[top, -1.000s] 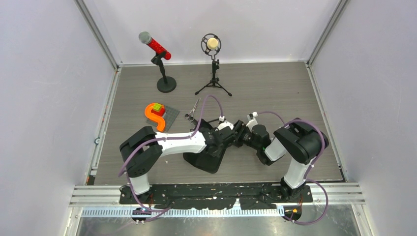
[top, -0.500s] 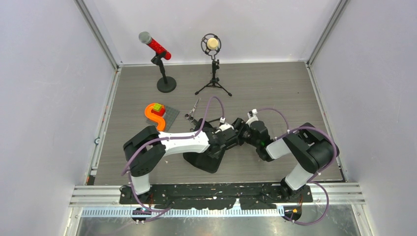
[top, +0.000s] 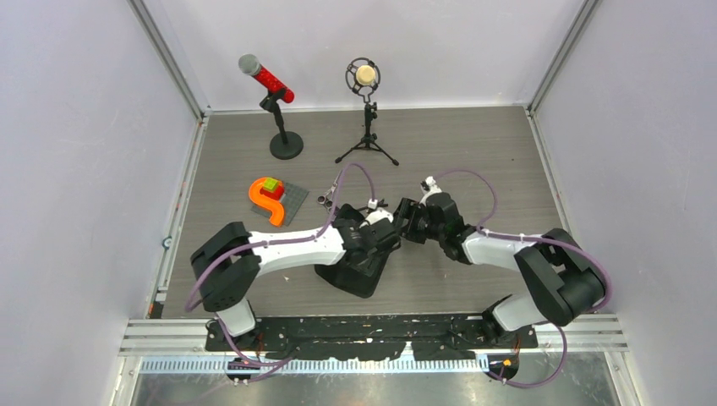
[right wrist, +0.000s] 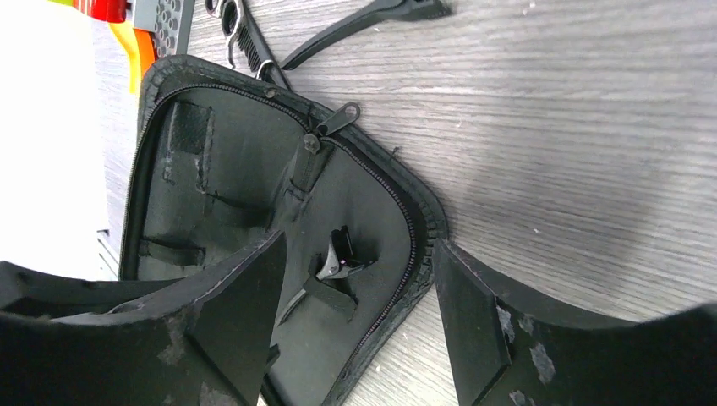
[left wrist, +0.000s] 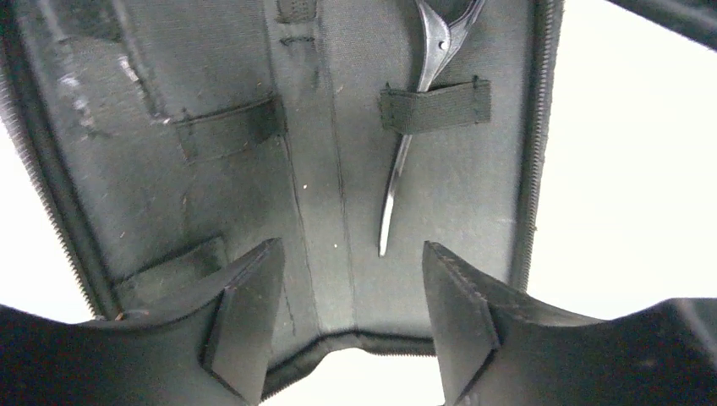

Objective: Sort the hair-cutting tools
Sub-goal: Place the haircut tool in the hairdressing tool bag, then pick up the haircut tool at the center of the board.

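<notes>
My left hand and right hand hang apart and empty over the open case, where a strap pins the scissors in place.

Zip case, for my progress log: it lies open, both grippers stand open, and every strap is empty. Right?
No: one strap holds silvery metal scissors, as the left wrist view shows. The zip case does lie open, and the left gripper and right gripper stand open.
</notes>
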Robot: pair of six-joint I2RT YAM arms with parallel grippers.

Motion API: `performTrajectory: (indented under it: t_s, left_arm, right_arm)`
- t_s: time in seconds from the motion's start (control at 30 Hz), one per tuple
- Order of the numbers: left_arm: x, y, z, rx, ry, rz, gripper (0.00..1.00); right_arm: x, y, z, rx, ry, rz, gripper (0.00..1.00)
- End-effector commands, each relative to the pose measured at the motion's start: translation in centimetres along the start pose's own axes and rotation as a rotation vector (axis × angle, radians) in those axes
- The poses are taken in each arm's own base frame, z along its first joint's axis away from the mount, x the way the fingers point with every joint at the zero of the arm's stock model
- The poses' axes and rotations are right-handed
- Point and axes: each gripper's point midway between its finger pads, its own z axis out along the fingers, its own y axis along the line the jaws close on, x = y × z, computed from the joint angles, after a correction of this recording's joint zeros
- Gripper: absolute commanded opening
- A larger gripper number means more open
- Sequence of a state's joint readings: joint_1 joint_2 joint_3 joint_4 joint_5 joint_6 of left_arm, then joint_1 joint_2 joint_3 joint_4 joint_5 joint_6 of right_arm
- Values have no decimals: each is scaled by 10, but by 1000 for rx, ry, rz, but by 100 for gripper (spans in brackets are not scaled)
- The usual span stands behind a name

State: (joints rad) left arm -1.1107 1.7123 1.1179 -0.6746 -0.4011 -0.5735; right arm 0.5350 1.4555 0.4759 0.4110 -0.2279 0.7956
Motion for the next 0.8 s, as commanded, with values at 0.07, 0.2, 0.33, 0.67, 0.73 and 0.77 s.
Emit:
performTrajectory:
  t_s: [0.07, 0.2, 0.33, 0.67, 0.73, 0.77]
  left_arm:
    - [-28, 13, -42, 50, -150, -82, 68]
    - [-41, 35, -75, 56, -256, -108, 78]
    - [-44, 69, -100, 59, -308, -174, 82]
    - [-13, 180, -133, -19, -370, -337, 90]
    - [-7, 195, -138, -51, -384, -342, 90]
    - [-4, 200, -140, -62, -390, -342, 91]
  right_arm:
    - [-37, 26, -13, 4, -18, -291, 73]
    - [-59, 33, -13, 39, -5, -493, 72]
    - [-77, 33, -5, 89, 68, -689, 70]
    - [-89, 21, 41, 94, 347, -980, 54]
    - [-96, 27, 50, 82, 363, -1008, 52]
    - [-90, 19, 54, 87, 405, -1013, 52]
